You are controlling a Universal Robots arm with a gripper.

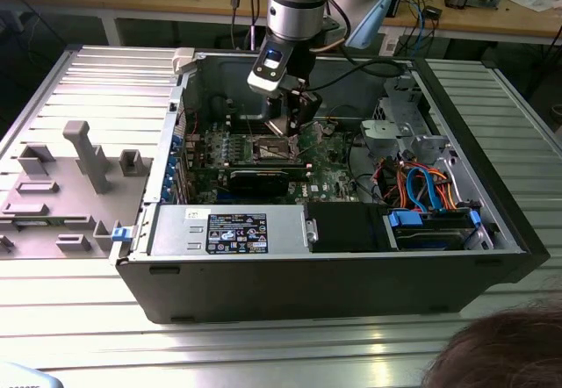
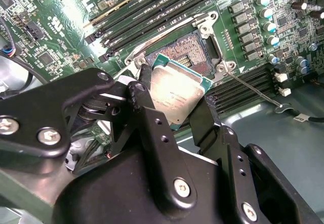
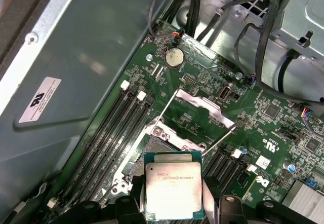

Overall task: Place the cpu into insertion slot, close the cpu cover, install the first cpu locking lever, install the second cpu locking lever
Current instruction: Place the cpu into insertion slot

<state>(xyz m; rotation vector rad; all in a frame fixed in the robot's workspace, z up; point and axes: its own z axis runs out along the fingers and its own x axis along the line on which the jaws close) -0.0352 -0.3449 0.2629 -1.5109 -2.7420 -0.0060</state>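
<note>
Robot arm reaches into an open computer case [image 1: 334, 274] lying on a ribbed metal tabletop [image 1: 79, 318]. Its end effector [image 1: 290, 123] is pinching the cpu [image 2: 177, 95] by two opposite edges. In both wrist views the black fingers [image 2: 152, 125] are pressed against the chip's sides, with its dull metal top facing the cameras and its green border showing along the free edge.

The insertion slot [image 2: 190, 57] lies directly ahead of the fingertips, just past the chip's leading edge, with its dark centre bare amid the green motherboard [image 3: 263, 107]. The chip overlaps the near corner of the socket's silvery rim and appears to hang above it at a tilt rather than sit flat in it, so placement looks unfinished.

The chip is slightly longer than it is wide. What counts is how its edges line up with the socket's sides, and from these angles they do not look square to each other.

In the first wrist view the cpu cover [image 3: 202, 102] stands hinged open on the far side of the socket from the end effector. A thin wire lever [image 3: 220, 138] is swung clear beside it. Long black memory slots [image 3: 109, 143] run alongside the socket.
</note>
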